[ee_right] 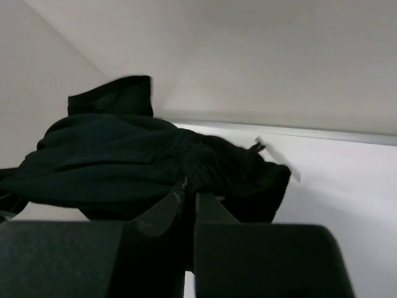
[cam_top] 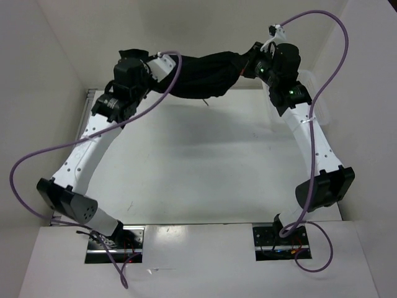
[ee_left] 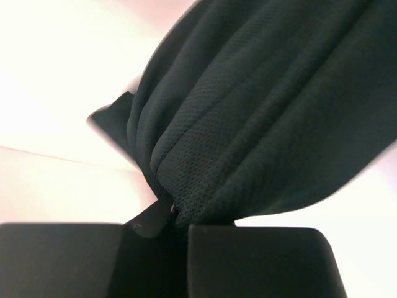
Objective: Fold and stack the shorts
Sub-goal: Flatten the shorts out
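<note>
The black shorts (cam_top: 201, 74) hang bunched in a sagging band between my two grippers, above the far edge of the table. At the band's left end, my left gripper (cam_top: 166, 73) is shut on the cloth. The left wrist view shows the mesh fabric (ee_left: 260, 112) fanning out in folds from the pinched jaws of the left gripper (ee_left: 177, 214). My right gripper (cam_top: 249, 63) is shut on the right end. In the right wrist view the shorts (ee_right: 124, 161) bulge out from the closed right gripper (ee_right: 191, 189), with a small white tag (ee_right: 279, 160) sticking out.
The white table (cam_top: 205, 161) lies below the hanging cloth, with pale walls close on the left, back and right. Purple cables (cam_top: 329, 74) loop off both arms. Both arm bases sit at the near edge.
</note>
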